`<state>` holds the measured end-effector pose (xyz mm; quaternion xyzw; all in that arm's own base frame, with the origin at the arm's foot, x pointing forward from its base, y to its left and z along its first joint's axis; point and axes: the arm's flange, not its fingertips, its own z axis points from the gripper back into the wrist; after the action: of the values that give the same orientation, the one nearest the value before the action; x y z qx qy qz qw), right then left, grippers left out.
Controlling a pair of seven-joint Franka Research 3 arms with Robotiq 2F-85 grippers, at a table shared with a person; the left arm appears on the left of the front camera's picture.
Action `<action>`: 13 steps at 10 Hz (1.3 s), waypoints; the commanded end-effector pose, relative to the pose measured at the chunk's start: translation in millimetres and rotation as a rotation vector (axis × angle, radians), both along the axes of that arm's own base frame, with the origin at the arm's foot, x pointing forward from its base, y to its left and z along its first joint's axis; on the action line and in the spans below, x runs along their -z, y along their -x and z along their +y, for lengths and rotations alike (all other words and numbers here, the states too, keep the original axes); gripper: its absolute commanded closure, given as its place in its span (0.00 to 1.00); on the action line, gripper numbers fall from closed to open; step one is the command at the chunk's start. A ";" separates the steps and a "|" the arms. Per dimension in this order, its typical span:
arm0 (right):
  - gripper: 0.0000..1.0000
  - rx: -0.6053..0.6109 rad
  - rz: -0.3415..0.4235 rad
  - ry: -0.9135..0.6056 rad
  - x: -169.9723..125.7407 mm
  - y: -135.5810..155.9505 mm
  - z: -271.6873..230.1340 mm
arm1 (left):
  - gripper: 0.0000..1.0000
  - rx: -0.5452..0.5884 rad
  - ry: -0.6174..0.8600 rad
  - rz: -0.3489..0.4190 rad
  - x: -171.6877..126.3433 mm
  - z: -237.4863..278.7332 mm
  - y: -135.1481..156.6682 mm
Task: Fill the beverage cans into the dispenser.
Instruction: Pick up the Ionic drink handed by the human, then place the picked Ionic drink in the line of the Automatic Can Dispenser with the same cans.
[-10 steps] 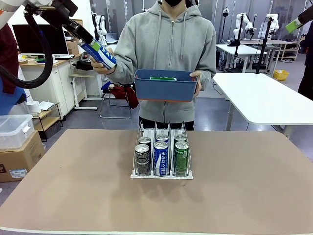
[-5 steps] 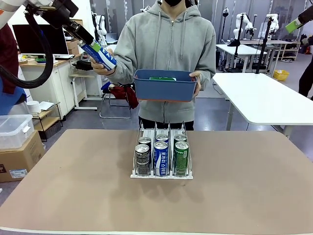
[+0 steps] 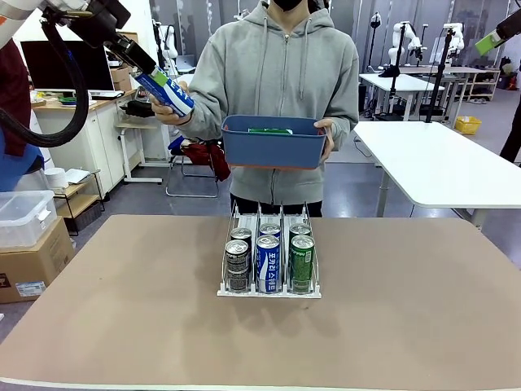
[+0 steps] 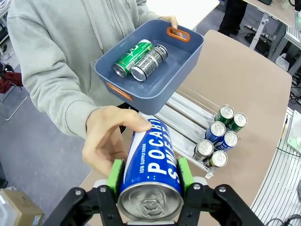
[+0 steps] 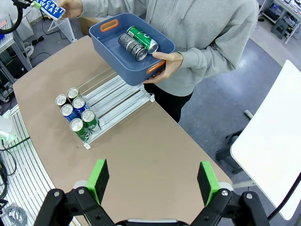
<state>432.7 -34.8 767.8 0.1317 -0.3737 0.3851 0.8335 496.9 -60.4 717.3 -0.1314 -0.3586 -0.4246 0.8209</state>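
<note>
The left fingers (image 3: 151, 77) are up high, past the far edge of the surface (image 3: 122, 309) and off to the person's side. They are clamped on a blue-and-white can (image 3: 168, 91)! From the left wrist view the green pads (image 4: 183, 173) press both flanks of that can (image 4: 150, 174) just below its silver top. It sits tilted, its far end pointing away toward the person. The person's hand (image 4: 110, 136) is wrapped round that far end, so can, hand and fingers are all in contact.

The person's other hand (image 3: 326, 130) holds a blue tub (image 3: 275, 151) at chest height, above the far end of the dispenser (image 3: 269, 291). Inside the tub lie two cans on their sides, touching: a green-and-white one (image 4: 133, 57) and a dark one (image 4: 149, 62).

The dispenser stands near the middle of the surface with six cans upright in it, two to a lane, bunched at the robot's end. The left lane has the dark pair (image 3: 237, 265), the middle lane the blue-and-white pair (image 3: 268, 262), and the right lane the green-and-white pair (image 3: 302, 262).

The right fingers (image 5: 99, 180) are spread wide with nothing between them. They hang high over the surface, well apart from the dispenser (image 5: 117, 101) and the tub (image 5: 117, 56).
</note>
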 end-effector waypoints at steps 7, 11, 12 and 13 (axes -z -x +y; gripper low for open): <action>0.00 0.001 0.000 -0.001 0.5 0.4 -1.2 | 0.71 -0.005 0.001 -0.005 -0.1 0.9 0.4; 0.00 0.001 0.000 -0.001 0.5 0.4 -1.2 | 0.71 -0.005 0.001 -0.005 -0.1 0.9 0.4; 0.00 0.001 0.000 -0.001 0.5 0.4 -1.2 | 0.71 -0.005 0.001 -0.005 -0.1 0.9 0.4; 0.00 0.001 0.000 -0.001 0.5 0.4 -1.2 | 1.00 0.001 -0.001 0.004 1.8 -0.2 -0.4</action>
<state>432.7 -34.8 767.8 0.1317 -0.3737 0.3851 0.8335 497.7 -60.6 714.8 -0.1325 -0.3560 -0.4248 0.8217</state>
